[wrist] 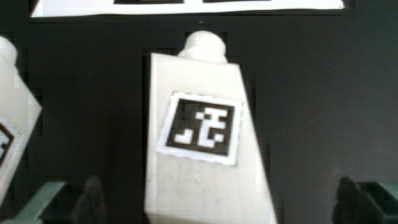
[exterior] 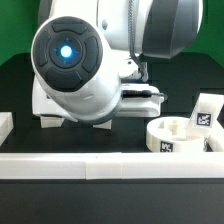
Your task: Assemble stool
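Risk, skewed grip: in the wrist view the leg (wrist: 199, 135) sits nearer one of the fingers (wrist: 75, 205) than the other. We judge that closing from here would bring one finger onto it first and could slide or twist it on the black tabletop (wrist: 320, 110).
Risk, neighbour: a second leg (wrist: 15, 100) lies just beside the first, apart from it by a dark strip. We think a finger going down on that side could clip it and knock it out of place.
Risk, grip point: the fingers frame the wide end of the leg, away from its rounded peg (wrist: 205, 42). A hold this far to one end may let the leg droop once it is lifted.
Fingers: spread wide, one on each side of the leg, with tabletop showing on both sides. They hold nothing, and we see no contact.
Leg: flat on the tabletop, tag face up, peg pointing toward the marker board (wrist: 178, 6).
Seat: in the exterior view the round seat (exterior: 172, 135) rests on the tabletop at the exterior view's right, behind the long white rail (exterior: 100, 165).
Other leg in the exterior view: a tagged leg (exterior: 207, 112) stands in the seat; it is not one of the two in the wrist view.
Arm: the arm (exterior: 70, 60) fills most of the exterior view and hides the fingers there.
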{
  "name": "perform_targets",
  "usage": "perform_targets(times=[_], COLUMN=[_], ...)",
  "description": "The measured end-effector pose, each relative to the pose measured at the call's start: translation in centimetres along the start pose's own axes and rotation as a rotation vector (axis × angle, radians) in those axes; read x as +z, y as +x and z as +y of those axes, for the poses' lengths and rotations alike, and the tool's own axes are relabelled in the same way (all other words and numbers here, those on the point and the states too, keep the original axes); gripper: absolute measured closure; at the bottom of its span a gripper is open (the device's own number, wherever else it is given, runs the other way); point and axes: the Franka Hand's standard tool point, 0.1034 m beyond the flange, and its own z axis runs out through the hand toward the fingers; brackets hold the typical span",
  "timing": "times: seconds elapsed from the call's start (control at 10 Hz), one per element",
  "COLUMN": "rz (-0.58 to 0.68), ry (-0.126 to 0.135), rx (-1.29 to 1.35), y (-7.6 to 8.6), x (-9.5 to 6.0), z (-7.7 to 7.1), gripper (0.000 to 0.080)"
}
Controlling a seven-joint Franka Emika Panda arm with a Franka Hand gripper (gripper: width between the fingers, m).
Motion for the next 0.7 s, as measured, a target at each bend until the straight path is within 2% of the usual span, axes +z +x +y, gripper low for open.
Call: perform_targets(times=[0.2, 0.3, 0.4, 0.5, 0.7], rz=[0.001, 0.002, 0.002, 0.002, 0.002], ry=[0.0, 0.0, 0.0, 0.001, 0.004], rx=[0.009, 0.009, 0.009, 0.01, 0.012], y=[0.2, 0.19, 0.2, 0.2, 0.21], x=[0.23, 0.22, 0.22, 0.22, 0.2], z=[0.06, 0.06, 0.07, 0.1, 0.3], gripper=[0.0173, 0.0305, 0.0305, 0.0481, 0.0477])
